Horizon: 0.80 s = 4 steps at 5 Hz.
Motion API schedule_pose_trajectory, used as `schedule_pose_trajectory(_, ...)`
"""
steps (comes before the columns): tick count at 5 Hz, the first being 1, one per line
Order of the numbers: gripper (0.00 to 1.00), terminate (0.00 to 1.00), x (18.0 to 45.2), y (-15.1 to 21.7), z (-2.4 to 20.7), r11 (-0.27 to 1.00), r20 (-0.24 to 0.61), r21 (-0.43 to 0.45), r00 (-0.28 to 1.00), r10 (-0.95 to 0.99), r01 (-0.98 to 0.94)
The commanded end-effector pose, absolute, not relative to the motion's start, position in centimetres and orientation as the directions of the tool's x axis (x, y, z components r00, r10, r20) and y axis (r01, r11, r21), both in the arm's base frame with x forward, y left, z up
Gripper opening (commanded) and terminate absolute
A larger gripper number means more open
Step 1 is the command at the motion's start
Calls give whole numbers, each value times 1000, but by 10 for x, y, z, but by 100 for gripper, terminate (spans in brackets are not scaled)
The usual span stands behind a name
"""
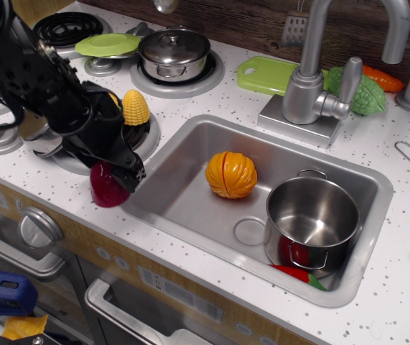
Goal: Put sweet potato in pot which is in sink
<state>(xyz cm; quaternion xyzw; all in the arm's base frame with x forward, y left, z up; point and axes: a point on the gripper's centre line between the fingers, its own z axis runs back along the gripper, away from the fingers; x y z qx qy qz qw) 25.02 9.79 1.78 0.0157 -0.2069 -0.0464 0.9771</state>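
The end effector (123,175) was lowered onto the sweet potato (106,186) for grasping beside the sink (190,129), its closure left undeterminable.

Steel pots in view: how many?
3: lidless pot in the sink, lidded pot on a back burner, and a third partly hidden behind the arm.

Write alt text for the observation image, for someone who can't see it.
A black robot gripper reaches down onto a dark red sweet potato on the white speckled counter at the sink's left edge; whether it grips is unclear. Inside the sink stand an empty steel pot and an orange segmented toy, apart from each other.
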Motion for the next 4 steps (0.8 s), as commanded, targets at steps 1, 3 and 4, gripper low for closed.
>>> schedule_pose_trajectory(1, 100, 0, 251, 100, 12, 997, 425, 37, 902, -70, 60)
schedule_pose_trajectory(3, 0, 0, 250, 99, 4, 999, 439, 31, 897, -42, 32)
schedule_pose_trajectory(4, 0, 0, 252, 89, 20, 999, 442, 49, 896, -37, 17)
